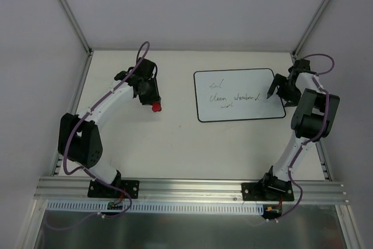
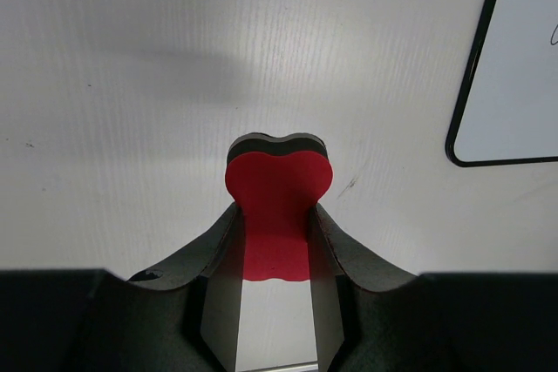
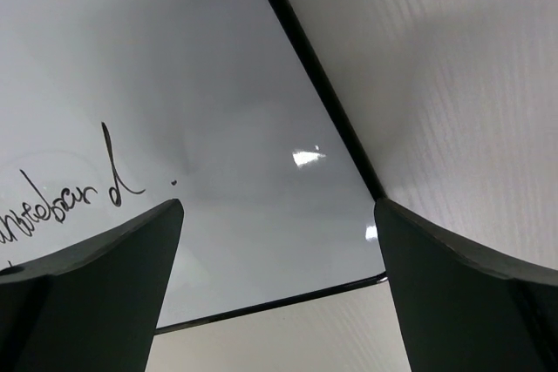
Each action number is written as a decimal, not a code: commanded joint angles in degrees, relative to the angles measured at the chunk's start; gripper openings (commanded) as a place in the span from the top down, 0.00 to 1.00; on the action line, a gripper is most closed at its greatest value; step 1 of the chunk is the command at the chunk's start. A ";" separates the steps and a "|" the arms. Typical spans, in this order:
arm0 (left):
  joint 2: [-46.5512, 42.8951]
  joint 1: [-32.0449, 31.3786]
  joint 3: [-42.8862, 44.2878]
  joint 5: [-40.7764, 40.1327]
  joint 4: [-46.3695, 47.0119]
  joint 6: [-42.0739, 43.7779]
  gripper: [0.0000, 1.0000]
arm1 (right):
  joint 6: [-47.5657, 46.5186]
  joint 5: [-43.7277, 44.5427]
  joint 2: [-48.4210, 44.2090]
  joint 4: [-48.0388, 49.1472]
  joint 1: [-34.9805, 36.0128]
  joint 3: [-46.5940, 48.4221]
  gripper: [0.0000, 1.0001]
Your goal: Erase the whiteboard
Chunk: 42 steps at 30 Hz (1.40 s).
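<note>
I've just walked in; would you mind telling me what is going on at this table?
The left gripper is shut on a red eraser, held over the table to the left of the whiteboard. The right gripper is open over the board's right edge. The handwriting is on the board, and the eraser has not reached it.

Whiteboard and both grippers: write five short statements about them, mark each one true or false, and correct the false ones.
1. The left gripper grips the red eraser. True.
2. The whiteboard is wiped clean. False: dark handwriting shows on it.
3. The right gripper is open above a corner of the whiteboard. True.
4. The red eraser touches the whiteboard. False: it is well apart, to the board's left.
5. The right gripper holds a marker. False: nothing is between its fingers.
</note>
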 commanded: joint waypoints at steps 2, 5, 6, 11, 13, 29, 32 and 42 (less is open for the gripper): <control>-3.00 -0.70 -0.25 -0.50 -0.72 1.12 0.81 | -5.90 -0.58 3.01 -1.11 -0.36 8.10 0.02; -3.08 -0.70 -0.16 -0.24 -0.72 1.04 0.82 | -7.83 -1.99 4.41 -0.32 -0.27 9.44 0.02; -3.08 -0.70 -0.16 -0.24 -0.72 1.04 0.81 | -8.19 -2.86 4.94 -0.14 -0.27 10.22 0.01; -3.00 -0.70 0.45 -0.67 -0.72 1.39 0.81 | -8.19 -5.41 7.75 -0.84 -0.27 11.46 0.01; -2.82 -0.70 0.72 -0.76 -0.72 1.65 0.82 | -8.01 -6.12 8.72 -1.28 -0.18 11.37 0.02; -1.42 -0.79 2.65 0.03 -0.72 3.93 0.82 | -8.28 -5.68 7.50 -9.36 3.68 9.80 0.29; -1.24 -0.79 3.18 0.29 -0.72 4.46 0.82 | -7.49 -5.34 5.74 -9.46 5.88 6.81 0.29; 1.22 -1.93 6.78 0.73 -0.72 7.45 0.82 | -3.71 -0.85 -1.99 -9.37 15.02 -5.13 0.31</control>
